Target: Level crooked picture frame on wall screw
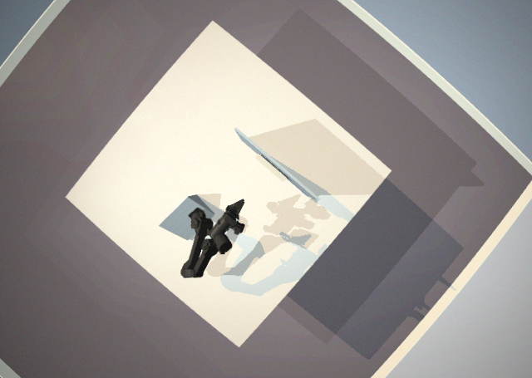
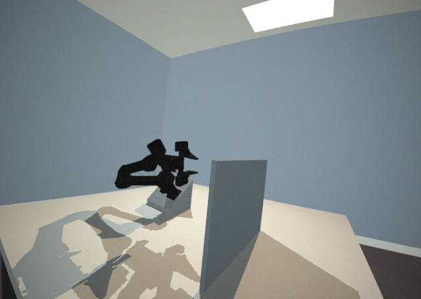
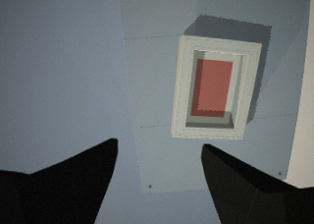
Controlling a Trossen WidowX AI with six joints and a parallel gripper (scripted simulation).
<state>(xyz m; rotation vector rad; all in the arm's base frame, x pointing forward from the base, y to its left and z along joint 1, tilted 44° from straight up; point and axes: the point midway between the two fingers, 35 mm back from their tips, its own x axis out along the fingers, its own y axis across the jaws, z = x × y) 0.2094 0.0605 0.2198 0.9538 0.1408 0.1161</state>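
The picture frame has a pale border and a red picture; the panel hides it in the exterior view. The wrist view is rolled, with the panel's top edge at image left. Against the panel, the frame hangs crooked: its end at image bottom sits higher than its end at image top. The screw and notched strip are hidden. My gripper is open partway and empty, one finger above the other. It stands off in front of the panel, well short of the frame.
The upright panel stands on the pale table. A grey wedge-shaped block stands at the arm's base. Shadows of the arm and panel fall across the table.
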